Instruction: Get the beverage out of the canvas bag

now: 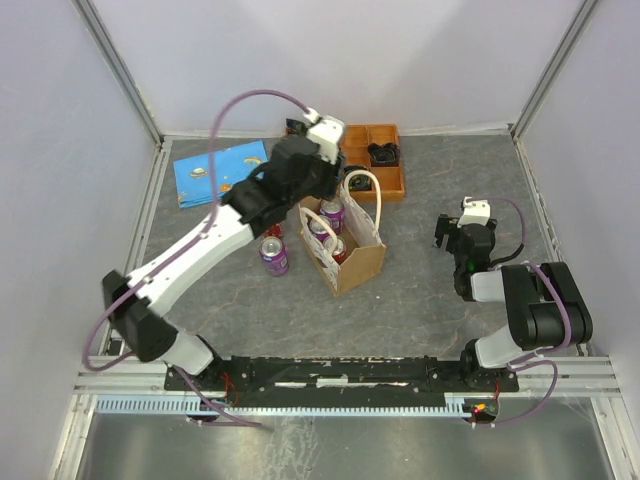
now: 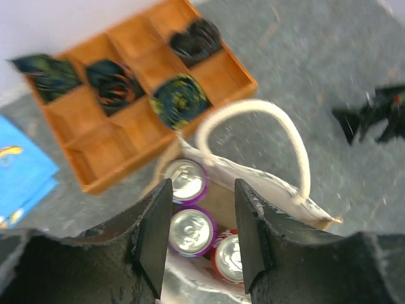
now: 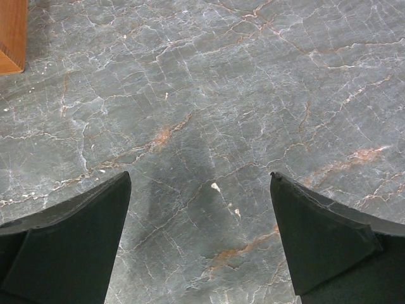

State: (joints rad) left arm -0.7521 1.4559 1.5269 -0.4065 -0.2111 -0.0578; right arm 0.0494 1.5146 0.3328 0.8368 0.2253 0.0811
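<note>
Item: canvas bag (image 1: 345, 250). It is standing upright and open-topped at the centre of the top view, on the grey marbled table (image 1: 430, 290). One white loop handle (image 2: 253, 126) is arching up over its rim in the left wrist view.

Item: beverage cans, in the bag. Two purple-rimmed cans (image 2: 186, 179) are sitting one behind the other, tops showing. A red can (image 2: 229, 258) is sitting just beside the nearer one. All three are inside the bag.

Item: loose purple can (image 1: 274, 257). It is standing on the table just left of the bag, apart from it.

Item: left gripper (image 2: 202, 190). It is hanging above the bag's mouth and tilted nearer level than upright. Its fingers are standing a moderate way apart, framing the two purple-rimmed cans, and are gripping nothing.

Item: right gripper (image 3: 199, 177). It is hovering over bare table at the right of the top view, well apart from the bag. Its jaws are spread wide and are holding nothing.

Item: orange compartment tray (image 1: 385, 185). It is lying at the upper centre of the top view, just behind the bag. Dark coiled items (image 2: 180, 101) are resting in several of its compartments; what they are I cannot tell.

Item: blue sheet (image 1: 215, 172). It is lying flat at the upper left of the top view.
</note>
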